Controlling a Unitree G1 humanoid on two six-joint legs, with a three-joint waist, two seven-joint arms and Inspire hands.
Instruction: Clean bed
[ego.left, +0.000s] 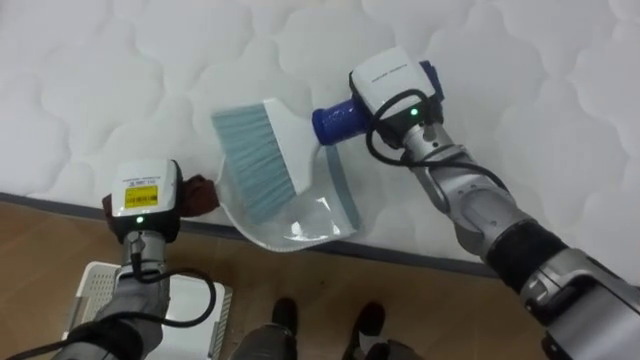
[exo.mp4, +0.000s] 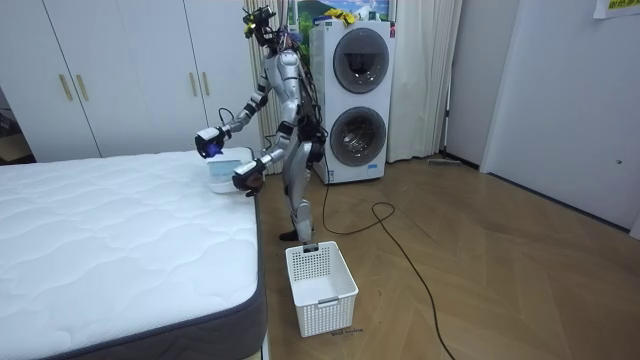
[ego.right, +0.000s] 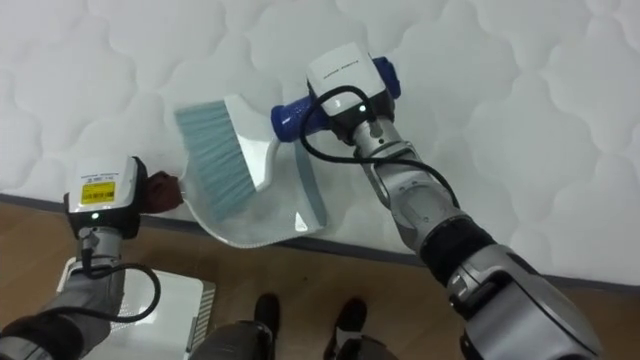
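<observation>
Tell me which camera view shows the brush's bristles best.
The left eye view: the brush sits close and mid-picture, bristles and blue handle plain over the dustpan. The right eye view shows much the same, nearer its left side. In the room view it is a small blue spot by the bed.

The yellow label (ego.left: 141, 189) on the left robot hand (ego.left: 147, 212) carries print too small to read.
</observation>
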